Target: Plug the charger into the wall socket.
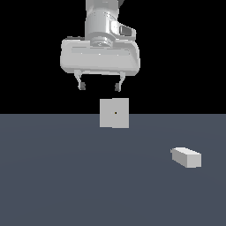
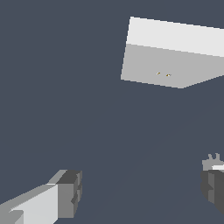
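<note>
So my gripper (image 1: 99, 87) hangs high with jaws spread wide, holding nothing. The charger (image 1: 186, 157) lies on the floor (image 1: 66, 176), off to the exterior view's right, well apart from the upright wall socket (image 1: 114, 113). Grab comes first, I reckon.

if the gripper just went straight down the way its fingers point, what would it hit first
Probably the bare dark grey floor: the wrist view shows nothing between the open gripper's fingers. The flat light-grey square socket plate looks offset, though depth is unclear.

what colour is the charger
Off-white charger, lying on the floor; clearest in the exterior view.
</note>
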You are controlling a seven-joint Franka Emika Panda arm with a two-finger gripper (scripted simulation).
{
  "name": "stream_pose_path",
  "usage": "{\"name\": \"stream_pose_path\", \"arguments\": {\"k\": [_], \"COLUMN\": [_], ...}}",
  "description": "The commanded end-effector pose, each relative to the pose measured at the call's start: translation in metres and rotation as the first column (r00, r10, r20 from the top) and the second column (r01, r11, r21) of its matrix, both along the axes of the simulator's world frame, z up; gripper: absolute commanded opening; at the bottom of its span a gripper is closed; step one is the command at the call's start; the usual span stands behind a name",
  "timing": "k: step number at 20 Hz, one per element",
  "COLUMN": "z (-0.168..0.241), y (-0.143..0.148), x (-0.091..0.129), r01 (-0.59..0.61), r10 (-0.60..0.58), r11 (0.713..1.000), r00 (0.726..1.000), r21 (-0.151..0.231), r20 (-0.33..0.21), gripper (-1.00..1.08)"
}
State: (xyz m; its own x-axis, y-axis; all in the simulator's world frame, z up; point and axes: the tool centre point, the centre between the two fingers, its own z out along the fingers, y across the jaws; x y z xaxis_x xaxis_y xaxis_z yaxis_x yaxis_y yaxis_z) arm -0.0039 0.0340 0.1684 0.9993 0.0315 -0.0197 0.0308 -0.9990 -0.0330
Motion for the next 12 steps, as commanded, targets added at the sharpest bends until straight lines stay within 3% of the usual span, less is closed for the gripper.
{"name": "stream_pose_path", "arguments": {"k": [1,12], "z": [0.0,-0.008], "y": [0.0,-0.016], "x": [0.0,-0.01], "r01": [0.0,-0.01], "r10": [0.0,0.01], "r11": [1.0,1.0], "r00": [1.0,0.999], "r21": [0.0,-0.001], "r20": [0.0,0.033], "gripper": [1.0,1.0]}}
